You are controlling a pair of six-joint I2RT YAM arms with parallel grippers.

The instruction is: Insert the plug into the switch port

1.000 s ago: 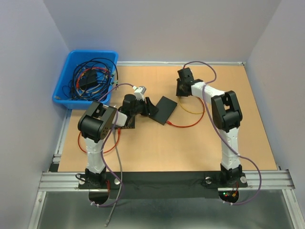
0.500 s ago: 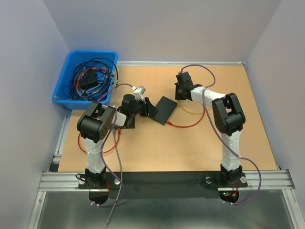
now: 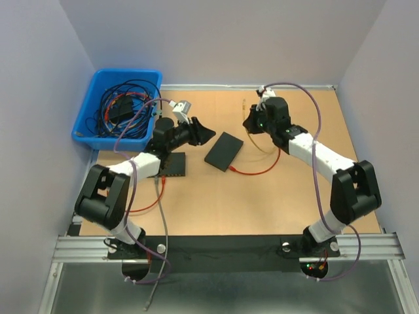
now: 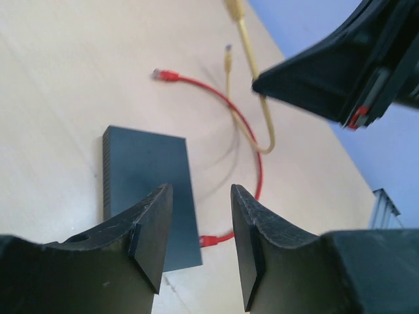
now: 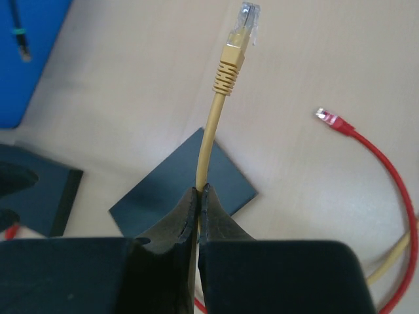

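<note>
Right fingers (image 5: 190, 209) pinching yellow cable (image 5: 211, 140) behind the plug (image 5: 247, 18), leaving it free to insert. Left fingers (image 4: 154, 229) half-open, empty, hovering over what's probably the switch (image 4: 147, 176), ready to brace it.

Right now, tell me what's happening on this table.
The right gripper is shut on the yellow cable behind its plug, which sticks out. The left gripper is open and empty, aimed at a dark box on the table. The plug is not in any port yet; a red cable lies beside the box.
</note>
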